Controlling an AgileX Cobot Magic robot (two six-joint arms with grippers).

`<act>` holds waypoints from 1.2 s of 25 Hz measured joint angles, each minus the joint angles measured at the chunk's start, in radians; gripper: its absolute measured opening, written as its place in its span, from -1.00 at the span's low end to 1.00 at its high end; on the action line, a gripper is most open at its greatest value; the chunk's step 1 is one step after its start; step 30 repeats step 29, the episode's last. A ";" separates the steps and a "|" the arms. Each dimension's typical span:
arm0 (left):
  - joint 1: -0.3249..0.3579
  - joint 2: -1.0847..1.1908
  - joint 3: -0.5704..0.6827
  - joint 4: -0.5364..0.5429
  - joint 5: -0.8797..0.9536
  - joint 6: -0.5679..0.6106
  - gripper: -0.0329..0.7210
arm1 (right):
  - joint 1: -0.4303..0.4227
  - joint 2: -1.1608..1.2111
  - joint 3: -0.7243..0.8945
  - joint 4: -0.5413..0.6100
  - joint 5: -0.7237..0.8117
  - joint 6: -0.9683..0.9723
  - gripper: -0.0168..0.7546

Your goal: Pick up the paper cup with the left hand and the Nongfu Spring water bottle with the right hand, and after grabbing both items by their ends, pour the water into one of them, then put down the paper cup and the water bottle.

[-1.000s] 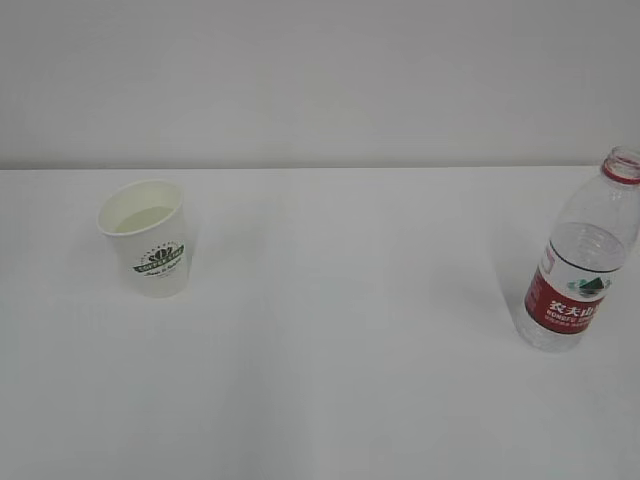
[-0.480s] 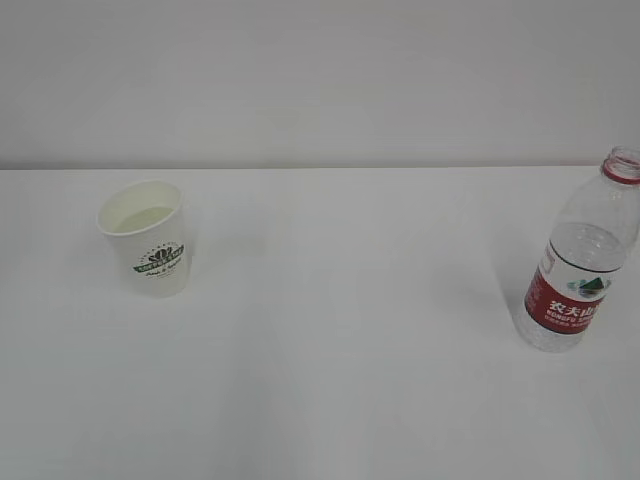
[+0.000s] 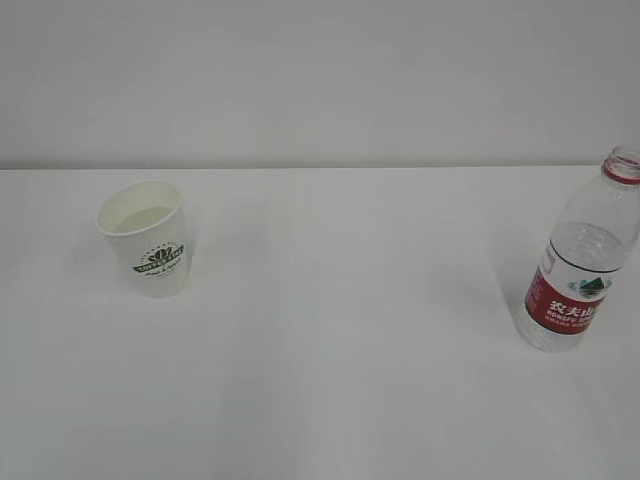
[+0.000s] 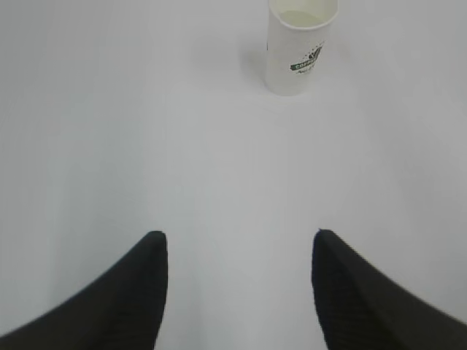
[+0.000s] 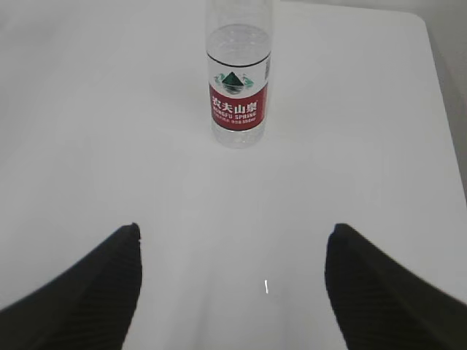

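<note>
My left hand (image 4: 237,251) hangs over the bare white table (image 3: 340,330) with its fingers spread apart and nothing between them; the paper cup (image 4: 300,45) stands upright at about one o'clock from it, well apart, with pale liquid showing inside. My right hand (image 5: 233,251) is likewise spread wide and empty, and the Nongfu Spring water bottle (image 5: 238,76) stands upright at twelve o'clock ahead of it, uncapped, red label facing me. On the table the cup (image 3: 146,237) sits far left, the bottle (image 3: 582,270) far right.
</note>
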 joint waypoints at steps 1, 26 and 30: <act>0.000 0.000 0.001 0.002 -0.009 0.000 0.29 | 0.000 0.000 0.005 0.000 -0.010 0.000 0.57; 0.000 0.000 0.033 0.012 -0.092 0.000 0.29 | 0.000 0.000 0.022 -0.002 -0.044 0.002 0.57; 0.000 0.000 0.033 0.014 -0.092 0.000 0.29 | 0.000 0.000 0.022 -0.002 -0.046 0.002 0.57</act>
